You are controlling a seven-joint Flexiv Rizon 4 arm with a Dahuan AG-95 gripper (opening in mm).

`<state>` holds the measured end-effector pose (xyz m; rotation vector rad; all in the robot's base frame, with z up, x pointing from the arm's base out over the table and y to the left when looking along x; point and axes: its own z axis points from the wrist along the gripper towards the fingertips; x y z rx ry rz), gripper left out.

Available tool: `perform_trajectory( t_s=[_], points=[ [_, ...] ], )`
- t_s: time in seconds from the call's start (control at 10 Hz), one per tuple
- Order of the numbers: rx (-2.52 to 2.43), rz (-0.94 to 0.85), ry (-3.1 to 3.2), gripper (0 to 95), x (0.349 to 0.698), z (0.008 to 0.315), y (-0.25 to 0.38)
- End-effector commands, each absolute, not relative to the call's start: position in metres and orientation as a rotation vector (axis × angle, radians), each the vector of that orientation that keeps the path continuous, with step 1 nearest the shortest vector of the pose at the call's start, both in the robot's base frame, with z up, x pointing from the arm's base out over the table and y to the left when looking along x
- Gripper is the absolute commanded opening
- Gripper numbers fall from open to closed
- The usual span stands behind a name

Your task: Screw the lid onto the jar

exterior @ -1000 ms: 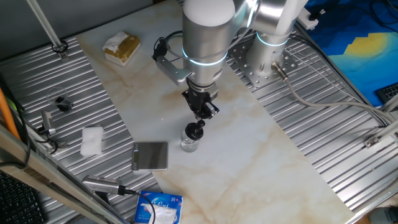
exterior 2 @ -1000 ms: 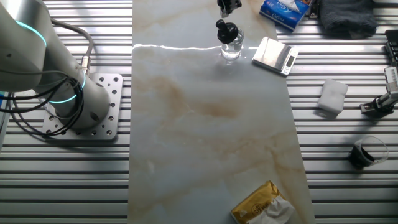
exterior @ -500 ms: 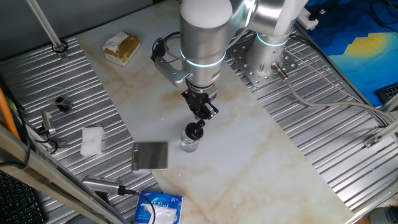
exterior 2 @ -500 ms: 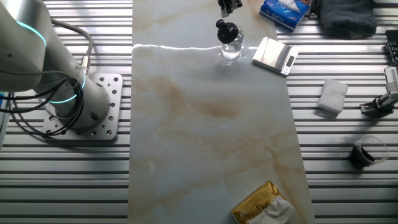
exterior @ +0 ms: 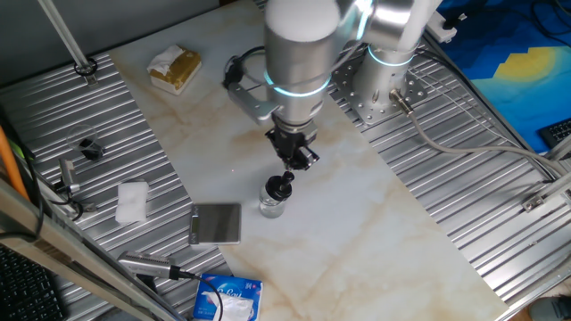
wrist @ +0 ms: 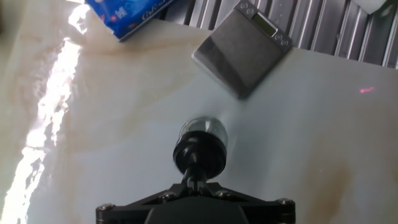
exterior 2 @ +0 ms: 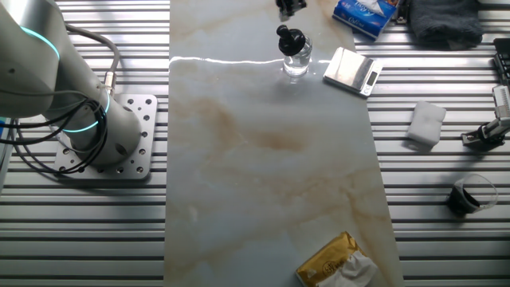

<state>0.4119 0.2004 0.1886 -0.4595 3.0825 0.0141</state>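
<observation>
Lid first: the small round black cap with a knobbed top (exterior: 282, 185) sits on the short clear glass jar (exterior: 272, 207), and your two-finger gripper (exterior: 299, 159) hangs just above it with nothing between its fingers. The jaws are shut. From the hand view the lid (wrist: 200, 154) appears centred over the jar (wrist: 205, 131), which suggests it was set there to be turned; whether the threads have caught is not visible. Just beside the jar lies the grey square plate with a small display (exterior: 217, 223), near enough to mind on any sideways move. Farther from the jar are a blue tissue packet (exterior: 228, 298), a white folded cloth (exterior: 132, 201) and a yellow-and-white wrapped packet (exterior: 175, 69), none in your way.
</observation>
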Motion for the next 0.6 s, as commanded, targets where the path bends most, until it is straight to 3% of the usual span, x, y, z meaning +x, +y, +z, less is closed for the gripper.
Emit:
perform_trajectory(
  t_s=[0.1,0.5,0.6],
  points=[
    [-0.467,0.015,3.078,0.0,0.403,0.187,0.2],
    [-0.49,0.024,3.065,0.0,0.393,0.177,0.207],
    [-0.51,0.022,3.059,19.0,0.393,0.177,0.208]
  ],
)
